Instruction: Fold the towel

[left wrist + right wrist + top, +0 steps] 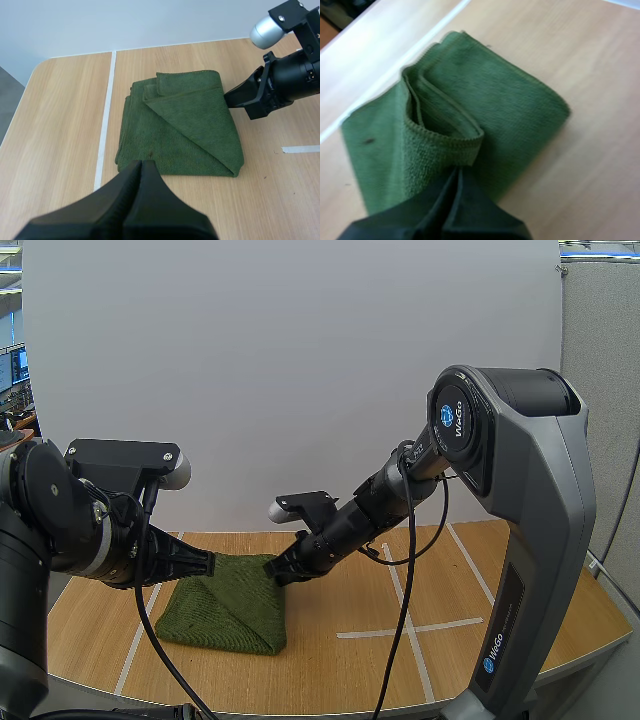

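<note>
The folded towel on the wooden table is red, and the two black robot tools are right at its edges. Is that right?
No. The folded cloth towel is dark green, not red; the left wrist view shows it. It does lie on the light wooden table, with the black left tool and black right tool at its edges.

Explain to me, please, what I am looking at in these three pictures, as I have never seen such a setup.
These are two robot arms at a wooden table, each ending in a gripper of two black fingers. One picture looks down from behind and above the arms; the other two come from cameras riding on each wrist. A green towel, already folded, lies on the table. The left gripper is shut and empty, hovering by one edge of the towel. The right gripper is closed at another edge and appears to pinch it.
</note>
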Motion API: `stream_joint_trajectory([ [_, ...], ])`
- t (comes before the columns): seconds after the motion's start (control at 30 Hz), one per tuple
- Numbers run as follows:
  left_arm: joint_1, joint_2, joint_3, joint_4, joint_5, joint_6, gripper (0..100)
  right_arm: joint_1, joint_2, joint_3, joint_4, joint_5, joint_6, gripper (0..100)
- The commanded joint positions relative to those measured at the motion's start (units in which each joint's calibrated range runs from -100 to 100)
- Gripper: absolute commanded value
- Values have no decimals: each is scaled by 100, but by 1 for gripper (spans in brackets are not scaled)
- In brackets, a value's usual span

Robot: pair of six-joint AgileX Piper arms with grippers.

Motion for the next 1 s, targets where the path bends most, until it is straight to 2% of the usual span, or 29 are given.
stream_joint_trajectory([
  [0.0,-6,17,-60,37,22,19,0,-4,-25,-217,333,1703,-110,0],
  [0.27,-6,17,-60,86,22,19,0,117,-25,-247,486,3721,-146,0],
  [0.53,-6,17,-60,122,22,19,0,327,-55,-278,443,4031,-146,0],
  [0.87,-6,17,-60,178,22,19,0,-121,-601,-398,-760,884,68,0],
  [0.97,-6,17,-60,178,22,19,0,-121,-601,-398,-759,225,68,0],
])
